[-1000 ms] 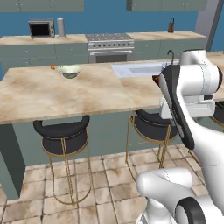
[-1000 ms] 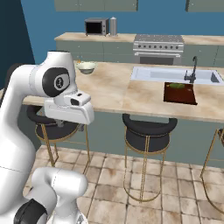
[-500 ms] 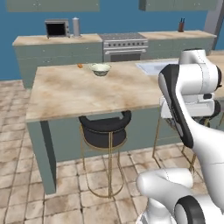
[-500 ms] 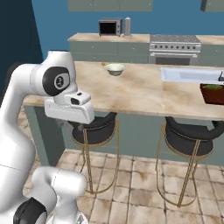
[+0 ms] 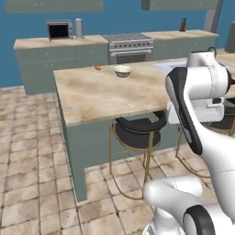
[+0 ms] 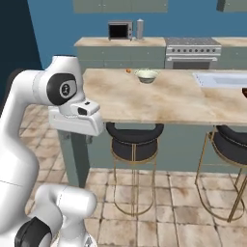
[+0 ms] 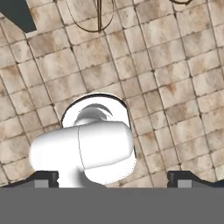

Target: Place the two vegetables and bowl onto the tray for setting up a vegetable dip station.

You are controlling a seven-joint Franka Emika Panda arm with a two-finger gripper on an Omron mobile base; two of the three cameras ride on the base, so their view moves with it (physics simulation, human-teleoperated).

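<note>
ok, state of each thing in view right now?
bowl: upright on the island counter, not on a tray
carrot piece: lying on the counter, left of the bowl, apart from it
gripper: jaws open, holding nothing, aimed at the floor
near stool: tucked under the counter

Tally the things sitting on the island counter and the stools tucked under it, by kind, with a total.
Bowl: 1, pale bowl on the counter.
Orange vegetable piece: 1, small orange piece beside the bowl.
Bar stools: 2, nearer black stool and second stool, partly cut off by the frame's edge.
Total: 4
</note>
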